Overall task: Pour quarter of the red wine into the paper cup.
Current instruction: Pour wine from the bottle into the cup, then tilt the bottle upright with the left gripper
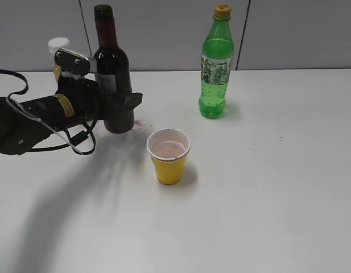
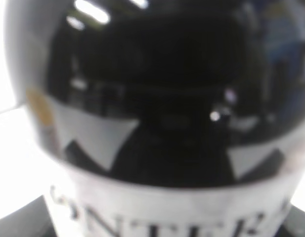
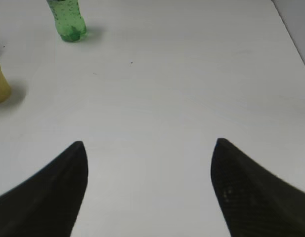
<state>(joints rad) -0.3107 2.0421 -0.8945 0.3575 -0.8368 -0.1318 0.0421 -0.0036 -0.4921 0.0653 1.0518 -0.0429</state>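
White table point(image 1: 277, 199) with grey wall panels behind, that's my whole scene right now. On my exterior feed the left gripper point(image 1: 119, 107) is wrapped around the lower body of the wine bottle point(image 1: 111, 62), which is held upright just off the table at back left with its base down, so I'd call that a proper grasp. My left wrist cam is basically useless, just dark glass and the top of the white label point(image 2: 167, 207) filling the frame, blurry. Cup point(image 1: 168, 156) sits just in front and to the right of the bottle, not touching it, upright, with some pinkish liquid visible inside. Green soda bottle point(image 1: 215, 62) is further back on the right, well apart from both. A white cap point(image 1: 58, 43) peeks out behind the left arm, can't tell much more. Right gripper point(image 3: 148, 190) hovers over bare table, fingers spread wide, holding nothing; its cam catches the soda bottle and the cup's edge point(image 3: 0, 84) at far left.
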